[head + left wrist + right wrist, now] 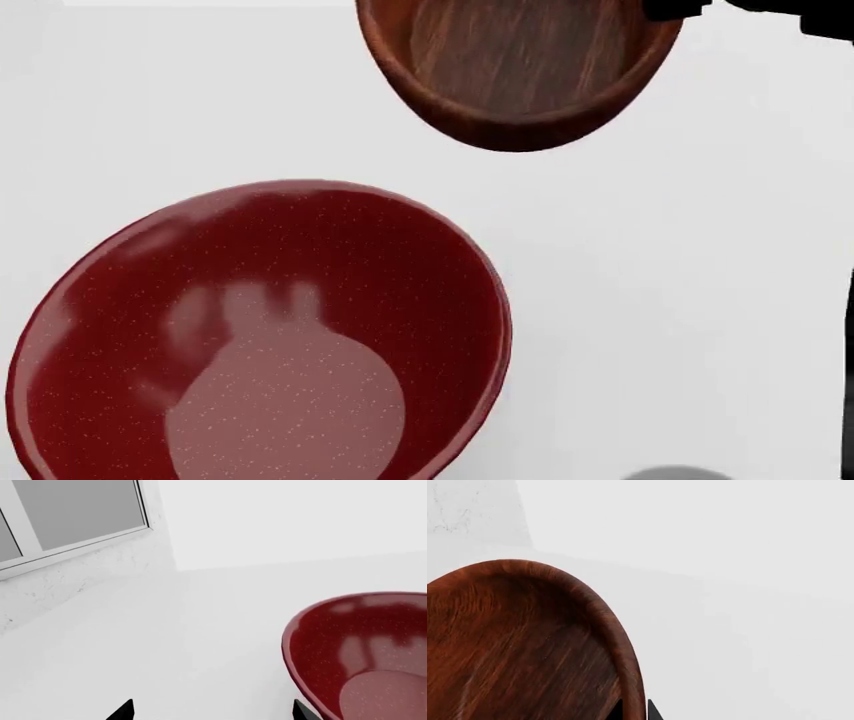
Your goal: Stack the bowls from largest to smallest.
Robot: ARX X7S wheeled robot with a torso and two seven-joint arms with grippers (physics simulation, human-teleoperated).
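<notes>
The red bowl (267, 340) fills the lower left of the head view, tilted, its near rim cut off by the frame's bottom edge. Beyond it, the wooden bowl (521, 70) hangs at the top of that view, also tilted, its far rim cropped. The two bowls are apart, with a band of white table (694, 280) between them.

A grey sliver (677, 472) pokes in at the bottom edge of the head view; too little shows to say what it is. So that's two bowls clearly counted.

In the right wrist view the right gripper (635, 711) has one dark tip on each side of the wooden bowl's rim, clamped onto it; only the very tips show. In the left wrist view the left gripper (212, 711) shows two dark tips spread wide, nothing between them, one tip just beside the red bowl's outer wall; whether it touches I cannot tell.

Open white surface lies all round to the right of both bowls. A window (67, 520) and rough white wall (87, 575) stand beyond the table's far side.
</notes>
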